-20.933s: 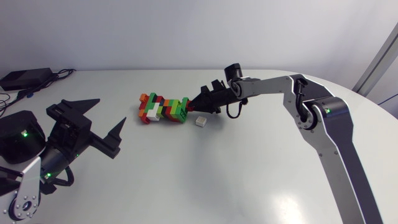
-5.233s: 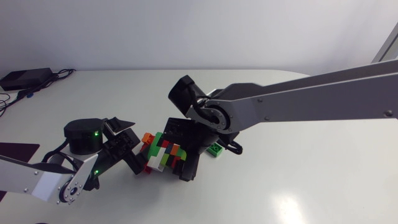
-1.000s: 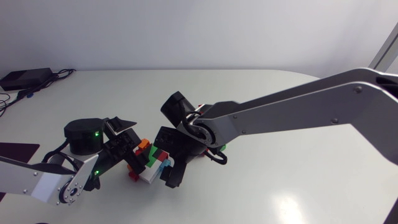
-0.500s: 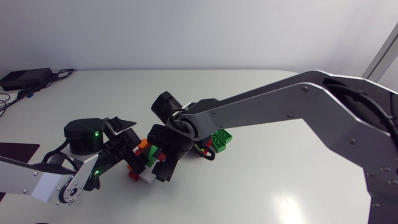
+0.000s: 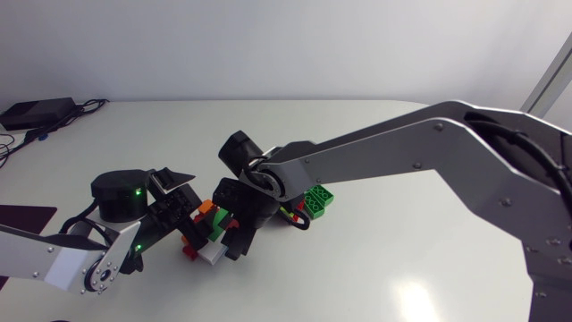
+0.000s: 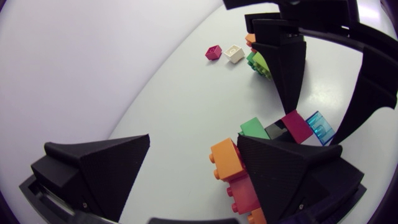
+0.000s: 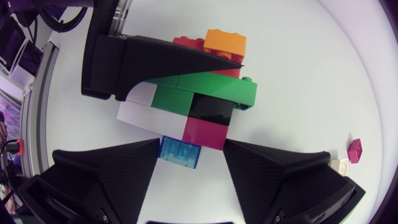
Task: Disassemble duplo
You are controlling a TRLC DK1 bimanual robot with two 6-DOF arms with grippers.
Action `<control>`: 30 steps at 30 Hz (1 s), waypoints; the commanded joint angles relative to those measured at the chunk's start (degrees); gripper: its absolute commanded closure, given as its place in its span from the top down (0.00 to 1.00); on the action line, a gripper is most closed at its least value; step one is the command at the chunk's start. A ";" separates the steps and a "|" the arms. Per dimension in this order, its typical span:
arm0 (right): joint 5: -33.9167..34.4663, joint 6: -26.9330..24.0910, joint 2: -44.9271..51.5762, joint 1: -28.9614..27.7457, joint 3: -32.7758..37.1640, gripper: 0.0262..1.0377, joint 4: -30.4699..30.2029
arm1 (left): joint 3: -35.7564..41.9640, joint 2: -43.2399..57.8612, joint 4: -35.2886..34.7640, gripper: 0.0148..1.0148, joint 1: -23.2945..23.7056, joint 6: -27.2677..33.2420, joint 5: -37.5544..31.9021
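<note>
At table centre-left, multicoloured stack of plastic duplo bricks (image 7: 205, 93) is clamped at its blue end by right gripper (image 7: 191, 144). Left gripper (image 6: 194, 140) is held agape, one finger pressed on it. Green plastic bricks (image 5: 317, 201), part of a second small stack, were already in view; most bricks are judged still joined.

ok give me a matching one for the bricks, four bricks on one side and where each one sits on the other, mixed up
Bricks
1 orange brick
2 clear blue brick
3 small cream brick
4 green brick of the second small stack

Places
a loose on the table, directly beside the small magenta brick
b on the end of the stack by the left hand
c on the table, in plain sight beside the right arm in the head view
d on the stack's end by the right hand

Pairs: 1-b, 2-d, 3-a, 4-c
</note>
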 commanded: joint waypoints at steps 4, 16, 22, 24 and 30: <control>-0.10 -0.50 2.16 -0.22 0.97 0.47 -1.05 | 0.29 -0.02 0.00 0.97 0.37 1.39 -0.37; -1.15 -2.87 2.16 -0.66 1.06 0.41 -2.81 | 0.03 -0.81 0.00 0.97 0.28 1.30 -0.37; -1.95 -7.00 2.24 -0.57 1.76 0.41 -5.27 | 0.03 -0.99 0.00 0.97 0.37 1.30 -0.37; -1.95 -7.88 2.24 -0.66 1.76 0.41 -5.36 | -0.06 -0.90 0.00 0.97 0.28 1.30 -0.37; -1.95 -10.34 2.07 -0.66 2.11 0.38 -8.61 | -0.06 -0.99 0.00 0.97 0.28 1.30 -0.28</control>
